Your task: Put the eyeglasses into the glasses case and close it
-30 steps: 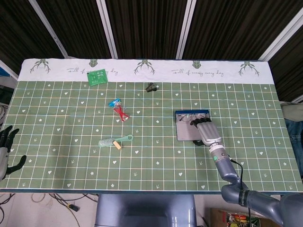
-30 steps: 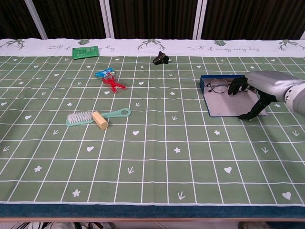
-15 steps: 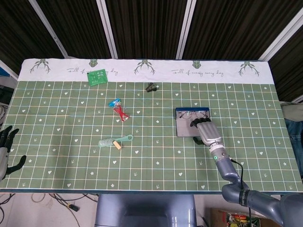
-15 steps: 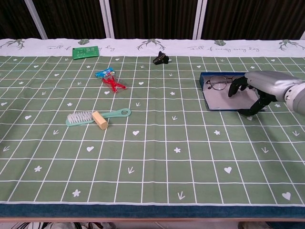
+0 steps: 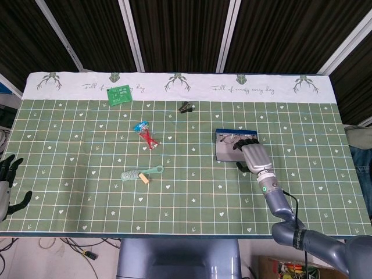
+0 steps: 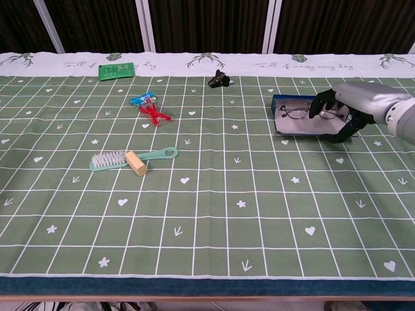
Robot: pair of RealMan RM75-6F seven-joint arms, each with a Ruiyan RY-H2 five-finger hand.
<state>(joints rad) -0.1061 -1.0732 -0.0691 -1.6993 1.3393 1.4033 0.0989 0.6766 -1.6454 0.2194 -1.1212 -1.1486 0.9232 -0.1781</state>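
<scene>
Blue glasses case [image 6: 290,129] lid, flat a second ago, now tilts up under the right robot hand [image 6: 342,111], whose fingers curl on its edge, eyeglasses [image 6: 297,113] inside at worktop 3 o'clock; closing underway; left robot hand [image 5: 7,174] idle, fingers apart.

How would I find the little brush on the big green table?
Look at the green tablecloth, on its left half. The brush lies flat there, nearer the front edge than the red scissors. It alone has a mint-green handle with a loop, pale bristles and a small wooden block against it.
</scene>
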